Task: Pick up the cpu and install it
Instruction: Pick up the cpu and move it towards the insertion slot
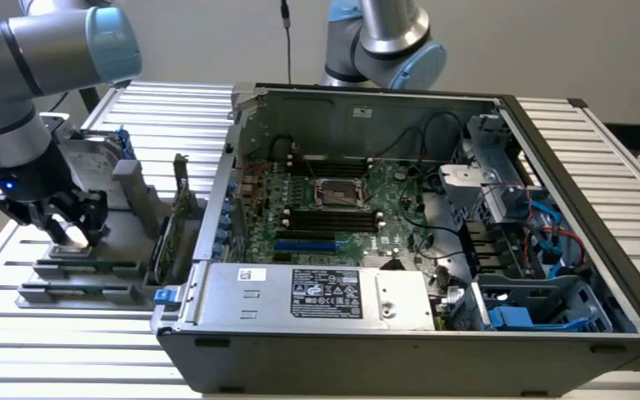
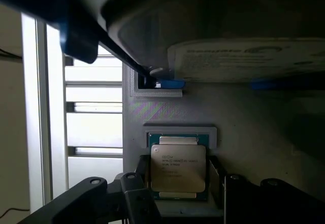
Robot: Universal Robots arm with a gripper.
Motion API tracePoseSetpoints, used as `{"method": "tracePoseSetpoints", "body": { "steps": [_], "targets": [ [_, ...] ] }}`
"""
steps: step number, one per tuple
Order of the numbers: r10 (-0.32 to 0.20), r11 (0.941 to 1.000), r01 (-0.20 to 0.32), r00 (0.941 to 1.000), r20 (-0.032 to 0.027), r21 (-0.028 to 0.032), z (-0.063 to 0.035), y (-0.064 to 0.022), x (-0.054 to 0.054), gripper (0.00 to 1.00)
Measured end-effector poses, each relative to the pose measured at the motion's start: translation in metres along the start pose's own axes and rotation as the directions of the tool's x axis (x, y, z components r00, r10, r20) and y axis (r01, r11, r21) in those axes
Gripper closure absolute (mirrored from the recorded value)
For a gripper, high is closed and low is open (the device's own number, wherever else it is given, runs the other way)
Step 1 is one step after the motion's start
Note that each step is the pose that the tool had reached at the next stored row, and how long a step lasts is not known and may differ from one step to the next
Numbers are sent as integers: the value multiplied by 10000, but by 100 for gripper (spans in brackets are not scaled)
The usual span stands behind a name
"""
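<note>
Lower left of the exterior view, the black gripper (image 1: 72, 236) pinches the flat square silvery-topped cpu (image 2: 177, 167) by opposite edges, its other edges uncovered.

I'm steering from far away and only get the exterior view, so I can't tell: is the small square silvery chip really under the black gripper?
Observer: Yes. The wrist view shows the small square silvery cpu lying flat in a light grey plastic holder, directly below the black gripper.
Operator: Is it crooked?
Observer: No, its edges run square with the holder's rim.
Operator: Any writing on it?
Observer: Dark printed lines on the metal top, too small to read.
</note>
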State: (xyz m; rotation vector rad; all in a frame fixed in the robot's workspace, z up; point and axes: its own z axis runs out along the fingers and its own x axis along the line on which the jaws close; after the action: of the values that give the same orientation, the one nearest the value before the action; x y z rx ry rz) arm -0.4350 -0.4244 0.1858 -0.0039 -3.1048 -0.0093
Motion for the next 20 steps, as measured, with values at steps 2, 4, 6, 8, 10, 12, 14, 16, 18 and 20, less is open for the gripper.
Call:
{"method": "tracePoseSetpoints", "body": {
  "steps": [2,4,6,8,10,12,14,16,18,20],
  "targets": [
    [0,10000,0,10000,-5,-9,-8,0,1,45],
    [-1,10000,1,10000,-8,-23,-18,0,1,45],
    [-1,10000,1,10000,-13,-37,-38,0,2,45],
    [-1,10000,1,10000,-14,-44,-74,0,3,45],
    [-2,10000,1,10000,-14,-50,-127,1,5,45],
    [-2,10000,2,10000,-17,-54,-198,1,7,45],
    [-2,10000,2,10000,-22,-57,-271,1,7,45],
    [-2,10000,2,10000,-25,-59,-357,2,6,45],
    [-3,10000,2,10000,-35,-57,-449,2,1,45],
    [-2,10000,2,10000,-42,-59,-538,3,-7,45]
  ]
}}
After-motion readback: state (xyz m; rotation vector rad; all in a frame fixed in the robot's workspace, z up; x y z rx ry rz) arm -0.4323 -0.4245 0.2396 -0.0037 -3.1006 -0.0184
